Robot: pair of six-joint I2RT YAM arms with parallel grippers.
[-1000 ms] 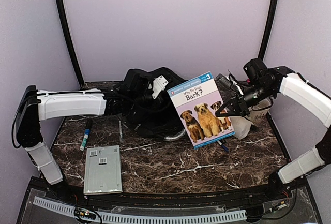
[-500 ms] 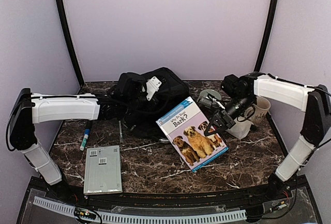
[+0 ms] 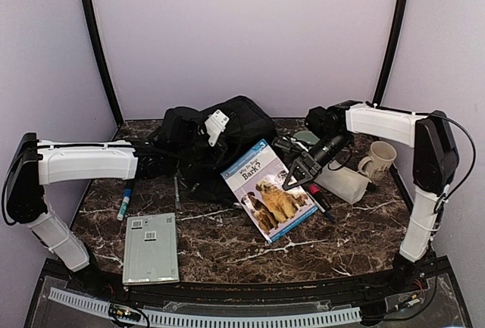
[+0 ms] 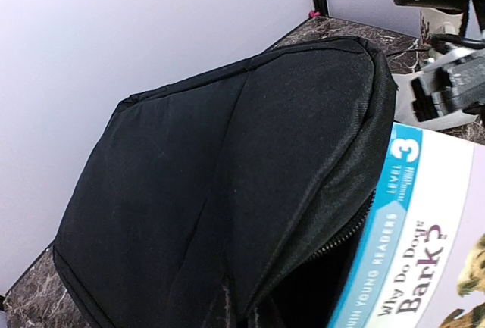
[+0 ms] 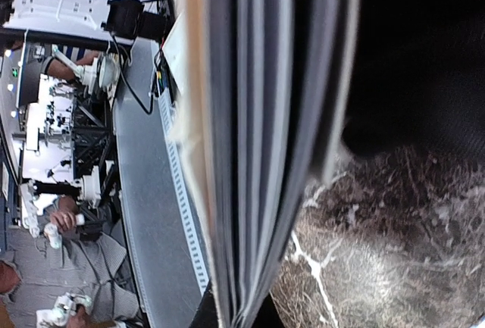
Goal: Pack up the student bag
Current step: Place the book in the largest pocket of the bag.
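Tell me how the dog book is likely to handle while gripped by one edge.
The book is a thin paperback with few pages in the right wrist view, so it probably flexes away from the right gripper. It looks fairly flat from above, so likely light. Its smooth printed cover might slip from an edge pinch.

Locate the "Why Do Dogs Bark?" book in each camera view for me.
Top external: book centre-right, tilted, its upper corner at the student bag, right gripper on its right edge.
Left wrist: lower right corner, title showing.
Right wrist: page edges, a vertical band mid-frame.
Shared landmark: marble tabletop, in all three.
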